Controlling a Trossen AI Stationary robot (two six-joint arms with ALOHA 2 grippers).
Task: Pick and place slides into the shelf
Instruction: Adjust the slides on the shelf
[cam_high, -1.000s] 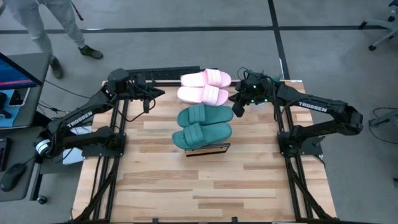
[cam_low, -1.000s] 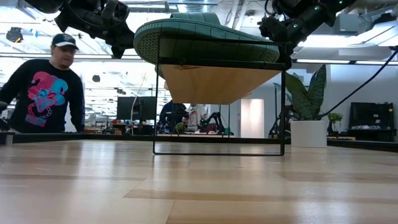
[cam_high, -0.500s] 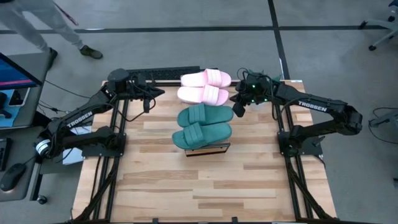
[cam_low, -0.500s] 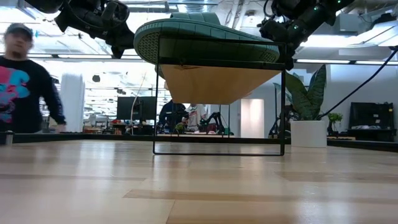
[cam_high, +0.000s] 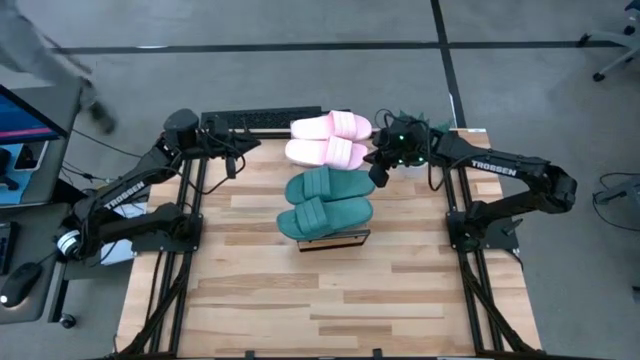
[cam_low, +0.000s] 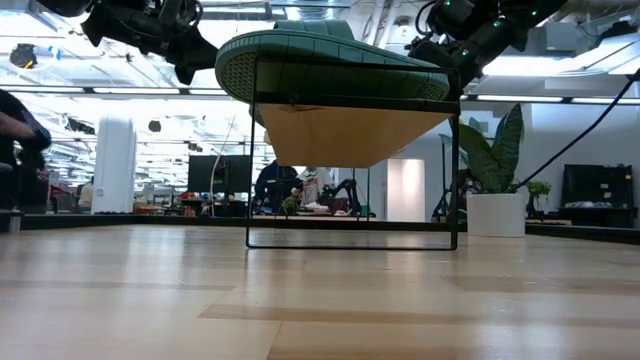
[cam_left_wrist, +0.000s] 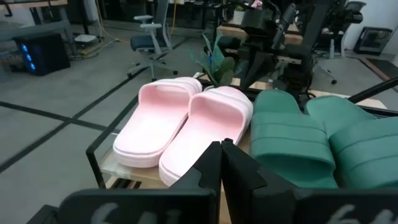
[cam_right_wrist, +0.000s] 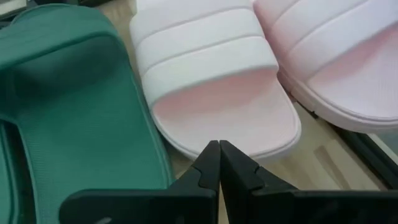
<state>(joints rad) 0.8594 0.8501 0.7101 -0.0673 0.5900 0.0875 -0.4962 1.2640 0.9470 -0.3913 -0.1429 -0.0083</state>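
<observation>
From the high view I count four foam slip-on slides lying side by side along the narrow black-framed shelf (cam_high: 335, 240): two light pink slides (cam_high: 329, 139) at the far end and two dark teal-green slides (cam_high: 326, 203) nearer me, all on top of the rack, which the shoes almost wholly cover. The left gripper (cam_high: 236, 160) hangs over the table's far left edge, apart from the shoes, while the right gripper (cam_high: 379, 172) sits just beside the nearer pink slide's end. The low view gives me what the overhead cannot: the light wood underside of the shelf top, its thin black legs on the wood-plank table (cam_low: 320, 300), and only one teal sole in sight; the pink pair is hidden behind it. A person (cam_low: 18, 120) is cut off at that picture's left edge. In the left wrist view the fingers are pressed together, empty, facing both pink slides. The right wrist view shows its fingers likewise closed on nothing, tips over the pink slide's toe end.
</observation>
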